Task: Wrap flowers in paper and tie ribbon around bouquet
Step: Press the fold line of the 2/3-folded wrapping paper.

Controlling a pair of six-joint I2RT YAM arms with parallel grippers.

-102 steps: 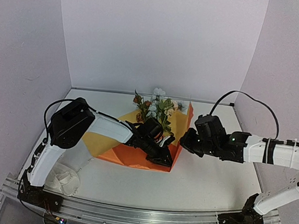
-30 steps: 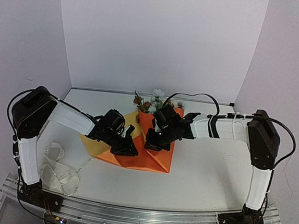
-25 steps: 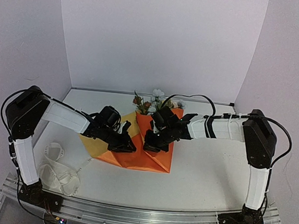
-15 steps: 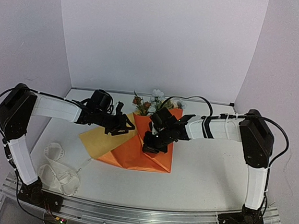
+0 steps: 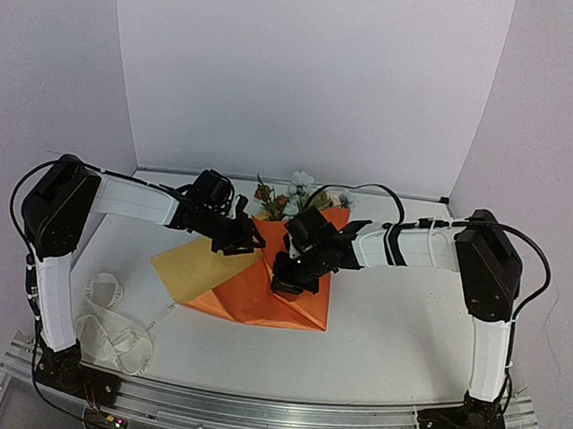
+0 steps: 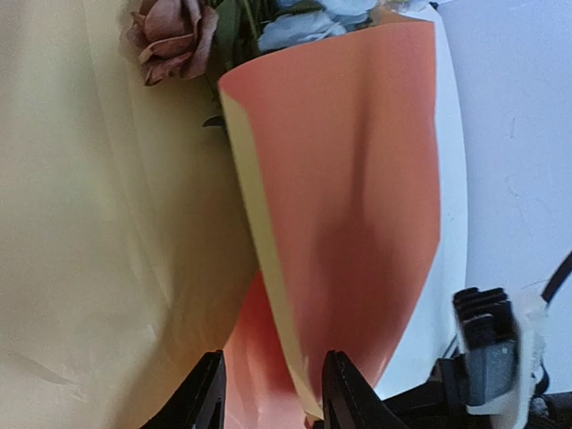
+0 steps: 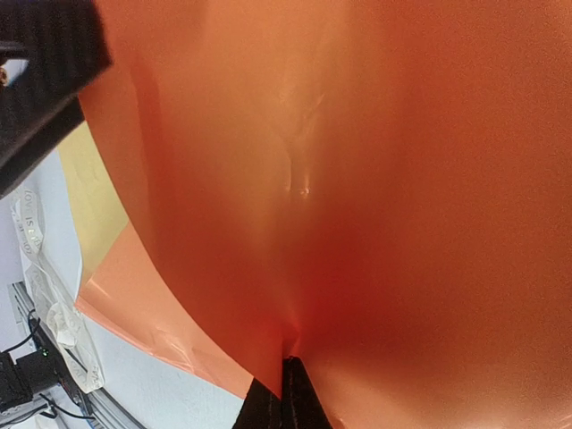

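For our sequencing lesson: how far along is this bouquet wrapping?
Done: the flowers lie on the paper, one orange flap folded over them. In hand: the right gripper pinches that fold; the left gripper, open, straddles the flap's edge. Left: closing the yellow side and tying the ribbon, lying untouched at the near left.

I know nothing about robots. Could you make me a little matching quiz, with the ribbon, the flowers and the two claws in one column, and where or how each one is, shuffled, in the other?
1. ribbon
2. flowers
3. right gripper
4. left gripper

A. pinched shut on the orange paper
B. loose heap at the table's near left
C. jaws apart at the raised flap's edge
D. heads poking out at the paper's far end

Pairs: 1-B, 2-D, 3-A, 4-C
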